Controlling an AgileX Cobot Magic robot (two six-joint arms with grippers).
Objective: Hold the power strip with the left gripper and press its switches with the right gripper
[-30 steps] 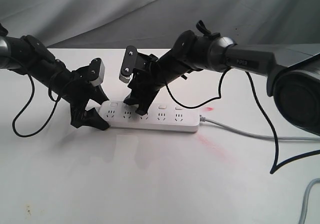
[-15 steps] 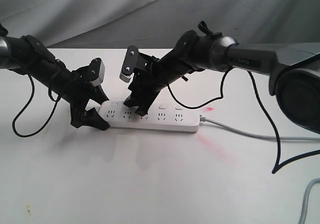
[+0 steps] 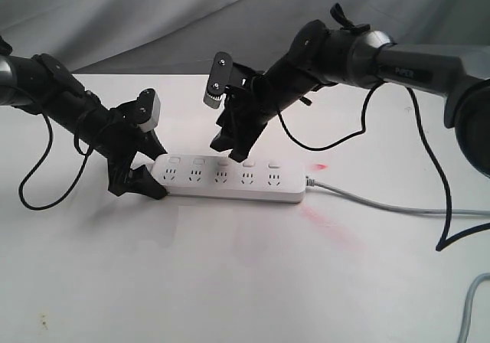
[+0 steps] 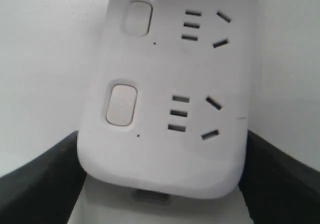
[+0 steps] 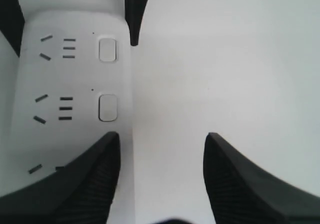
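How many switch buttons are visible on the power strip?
5 switches, in one row along the power strip's far edge, one above each socket. The right gripper hangs over the third and fourth, perhaps hiding part of one.

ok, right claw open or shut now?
Open. Right wrist view shows the right claw with fingers spread wide, bare table between them, nothing gripped, power strip below.

The right arm (image 3: 429,60) bears white lettering (image 3: 400,72) too small to read.
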